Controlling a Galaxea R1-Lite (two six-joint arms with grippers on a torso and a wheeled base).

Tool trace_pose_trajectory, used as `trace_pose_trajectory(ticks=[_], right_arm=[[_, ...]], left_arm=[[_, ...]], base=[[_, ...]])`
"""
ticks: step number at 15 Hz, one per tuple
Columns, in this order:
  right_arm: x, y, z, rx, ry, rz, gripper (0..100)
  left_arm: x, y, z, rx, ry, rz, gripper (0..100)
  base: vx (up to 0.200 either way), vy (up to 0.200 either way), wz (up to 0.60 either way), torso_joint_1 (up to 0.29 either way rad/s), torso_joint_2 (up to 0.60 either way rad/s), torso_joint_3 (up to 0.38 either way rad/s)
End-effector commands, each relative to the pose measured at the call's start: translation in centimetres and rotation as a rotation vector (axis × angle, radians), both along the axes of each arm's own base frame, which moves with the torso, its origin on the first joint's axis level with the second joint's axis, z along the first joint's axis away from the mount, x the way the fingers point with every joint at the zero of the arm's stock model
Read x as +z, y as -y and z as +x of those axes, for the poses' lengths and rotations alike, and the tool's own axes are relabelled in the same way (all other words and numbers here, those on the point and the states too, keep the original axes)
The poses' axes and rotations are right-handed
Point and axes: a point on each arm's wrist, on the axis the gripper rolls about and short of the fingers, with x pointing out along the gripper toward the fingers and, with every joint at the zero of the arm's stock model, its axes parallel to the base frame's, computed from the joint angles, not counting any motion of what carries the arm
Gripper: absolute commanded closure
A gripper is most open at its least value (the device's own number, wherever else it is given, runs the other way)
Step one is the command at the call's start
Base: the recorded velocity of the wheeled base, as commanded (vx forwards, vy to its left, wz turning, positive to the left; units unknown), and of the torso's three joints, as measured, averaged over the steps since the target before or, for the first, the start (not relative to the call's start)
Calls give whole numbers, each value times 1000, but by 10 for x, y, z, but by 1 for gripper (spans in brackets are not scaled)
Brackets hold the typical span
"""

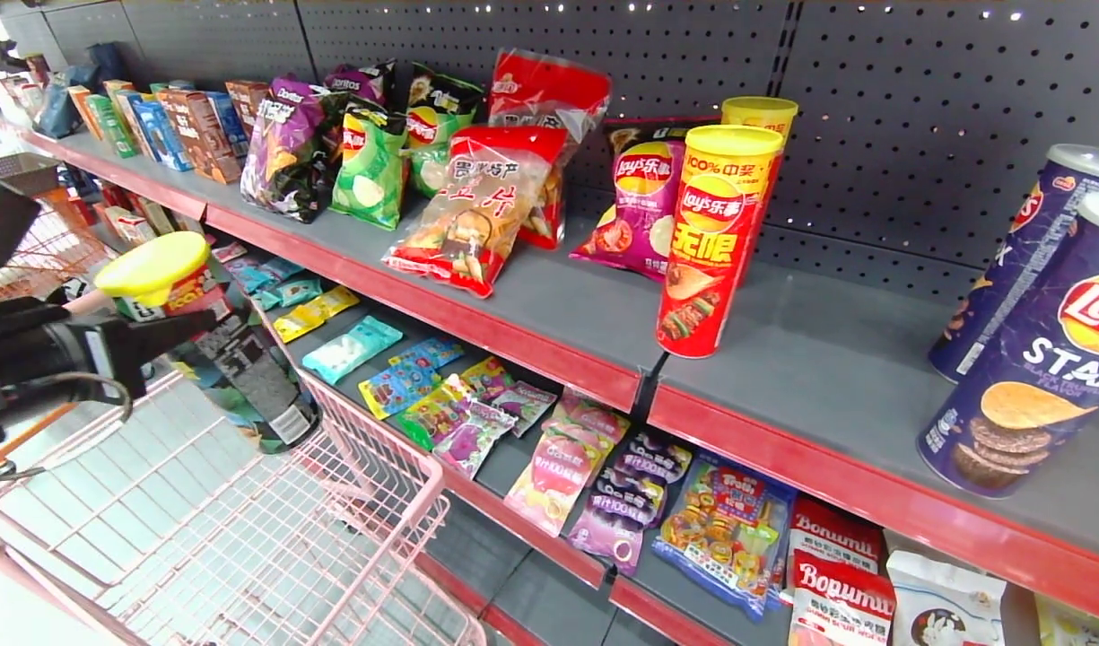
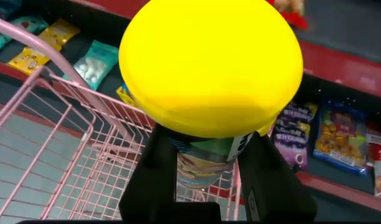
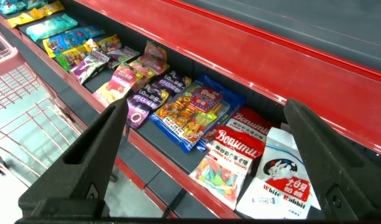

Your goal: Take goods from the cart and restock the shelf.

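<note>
A tall chips can with a yellow lid hangs tilted above the pink wire cart, at the left of the head view. My left gripper is shut on its body just under the lid. In the left wrist view the lid looms large, and the black fingers clamp the can's body from both sides. My right gripper is open and holds nothing; its fingers frame the lower shelf's snack bags. The upper shelf is grey with a red front edge.
Two red-and-yellow cans stand mid-shelf, with bare board between them and two blue cans at the right. Chip bags and boxes line the shelf to the left. A pegboard wall backs the shelf.
</note>
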Motion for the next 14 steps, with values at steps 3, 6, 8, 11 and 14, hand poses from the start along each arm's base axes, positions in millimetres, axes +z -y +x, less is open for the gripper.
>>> trace_pose_trajectory(ticks=[3, 6, 8, 11, 14], right_arm=[[0, 0, 0, 1, -2, 1, 0], [0, 0, 0, 1, -2, 4, 0], [0, 0, 0, 1, -2, 3, 0], [0, 0, 0, 1, -2, 3, 0], [0, 0, 0, 1, -2, 3, 0]], left_arm=[[31, 9, -108, -3, 147, 9, 100], [20, 11, -130, -2, 183, 15, 100], [14, 12, -140, 0, 197, 18, 100], [7, 13, -147, 5, 206, 33, 100], [-2, 13, -152, 25, 204, 55, 100]], base=[[0, 0, 0, 0, 0, 0], [0, 0, 0, 0, 0, 0], [0, 0, 0, 0, 0, 0], [0, 0, 600, 38, -102, -58], [0, 0, 600, 206, -502, -297]])
